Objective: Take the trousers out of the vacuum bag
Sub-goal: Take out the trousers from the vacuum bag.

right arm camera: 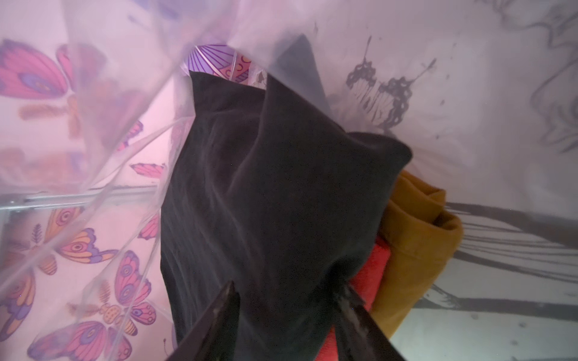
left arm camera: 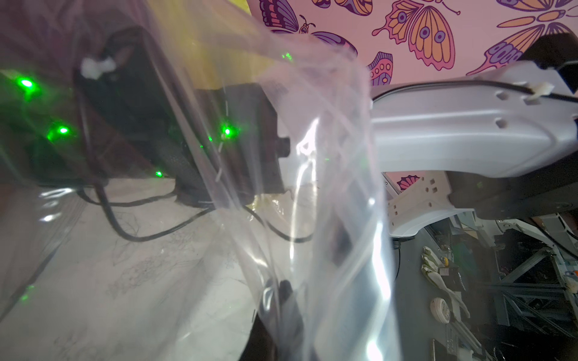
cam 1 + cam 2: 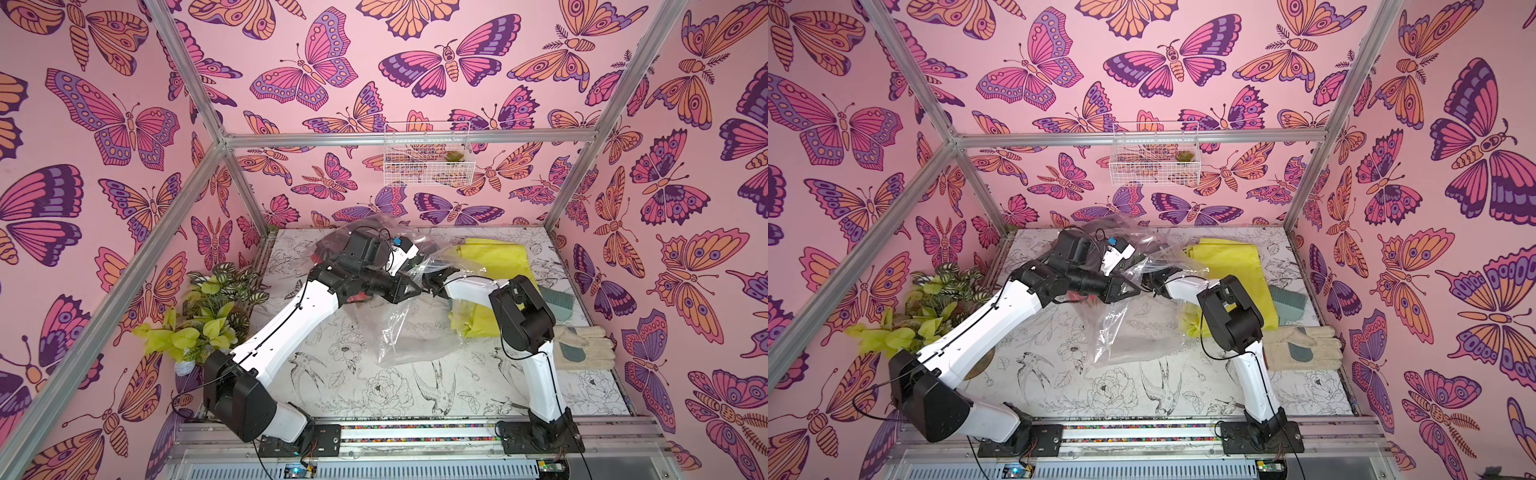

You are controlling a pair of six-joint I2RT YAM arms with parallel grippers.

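Note:
The vacuum bag (image 3: 397,336) (image 3: 1121,332) hangs crinkled and lifted over the middle of the table. My left gripper (image 3: 413,289) (image 2: 283,300) is shut on the bag's plastic edge and holds it up. My right arm reaches into the bag's mouth. In the right wrist view my right gripper (image 1: 286,286) is open, its fingers on either side of the black trousers (image 1: 266,187). Red trousers (image 1: 372,272) and mustard brown trousers (image 1: 416,234) lie beside the black ones, all inside the bag (image 1: 93,131). Yellow trousers (image 3: 494,257) (image 3: 1225,257) lie outside the bag at the back right.
Pale work gloves (image 3: 586,347) and a teal brush (image 3: 557,299) lie by the right edge. A leafy plant (image 3: 208,316) stands at the left edge. A white wire basket (image 3: 428,158) hangs on the back wall. Metal frame posts stand at the table's corners.

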